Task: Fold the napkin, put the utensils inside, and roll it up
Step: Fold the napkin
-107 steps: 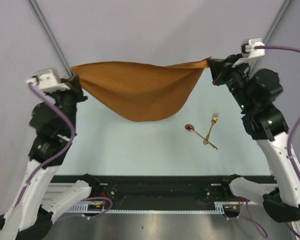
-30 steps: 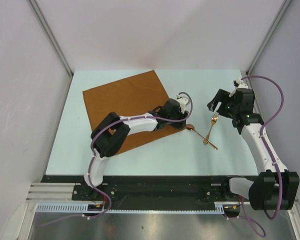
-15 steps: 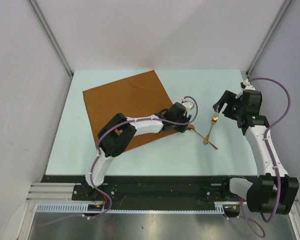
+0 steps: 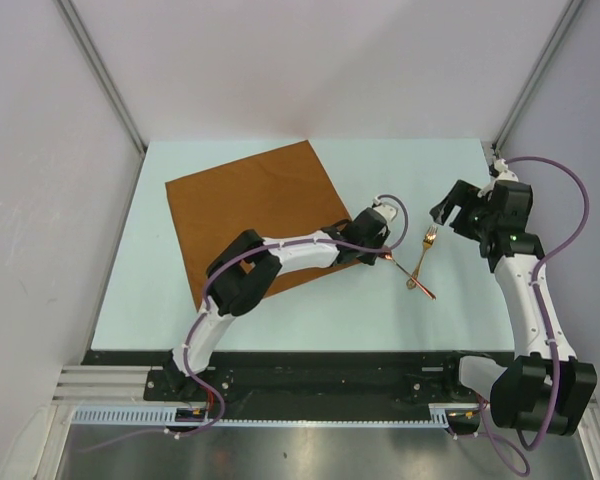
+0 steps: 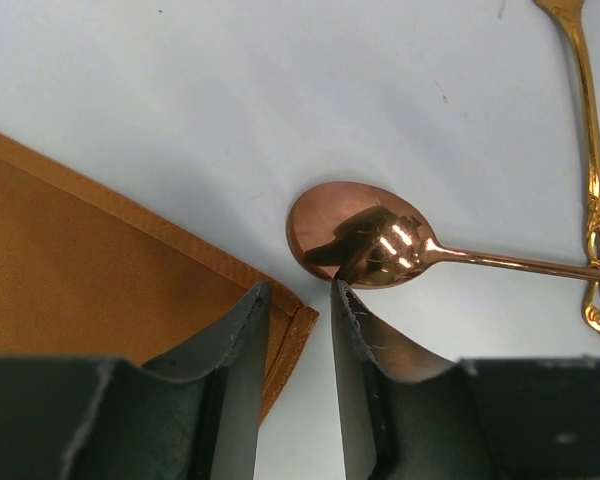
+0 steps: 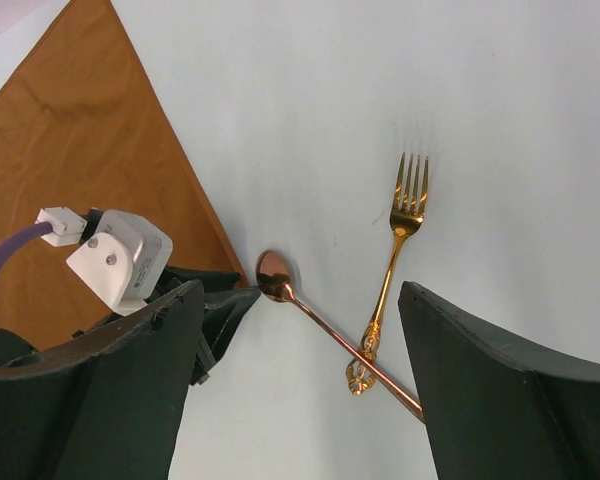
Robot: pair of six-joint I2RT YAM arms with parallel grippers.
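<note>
My left claw is open only by a narrow slot and grips nothing. One fingertip touches the rim of the spoon bowl, and the other sits over the napkin corner. Half a second ago this claw was further back over the cloth. The spoon handle crosses the fork near its end. Beyond them my right claw hovers wide open and empty. The napkin, which hung between both claws seconds ago, now lies flat and unfolded on the table, stretching away left of the utensils.
</note>
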